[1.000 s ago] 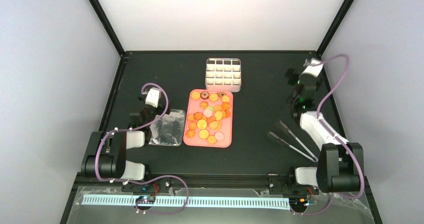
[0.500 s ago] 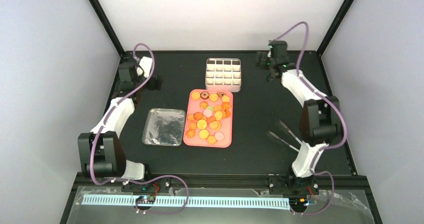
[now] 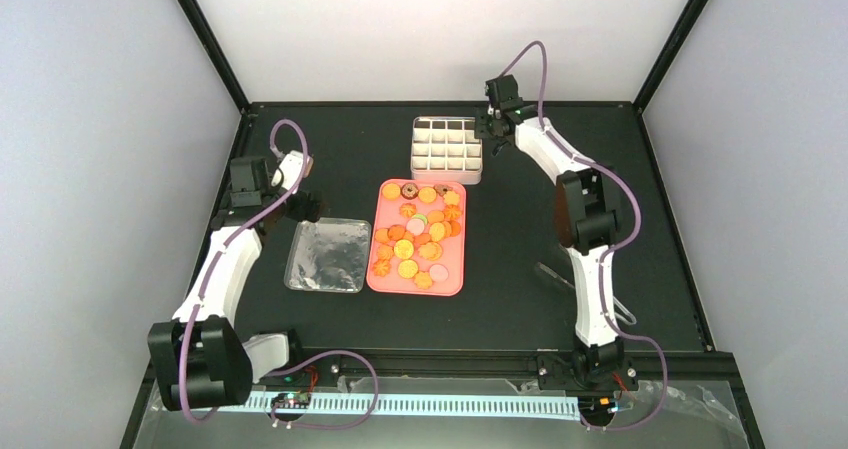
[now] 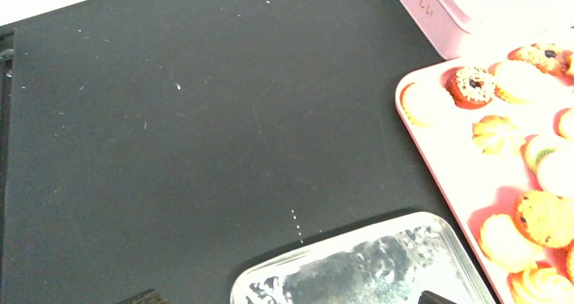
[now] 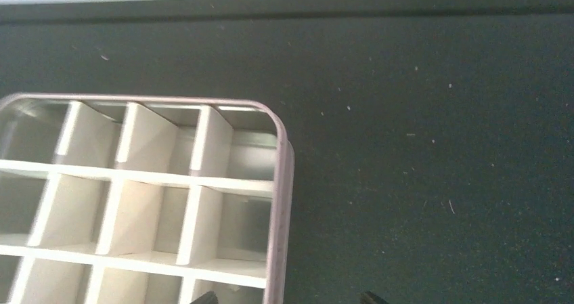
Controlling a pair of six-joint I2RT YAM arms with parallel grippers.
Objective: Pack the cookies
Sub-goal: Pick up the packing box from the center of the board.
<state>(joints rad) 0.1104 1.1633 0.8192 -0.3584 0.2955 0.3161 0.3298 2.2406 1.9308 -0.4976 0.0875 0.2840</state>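
Several cookies lie loose on the pink tray, mostly orange-golden, with a brown ring and pale pink ones among them. The white gridded tin stands just beyond the tray, its cells bare. My right gripper hovers at the tin's far right corner. In the right wrist view that gripper is open, its tips straddling the tin's right wall without touching it. My left gripper hangs open over the far edge of the silver lid. The left wrist view shows the gripper, lid, tray and cookies.
Metal tongs lie on the black mat to the right of the tray, partly hidden behind the right arm. A corner of the tin shows at the top right of the left wrist view. Black frame rails border the mat.
Both arms unfolded from near their bases. The right gripper swung left from the far right corner to the tin, and its jaws narrowed. The left gripper came back from the far left towards the lid.
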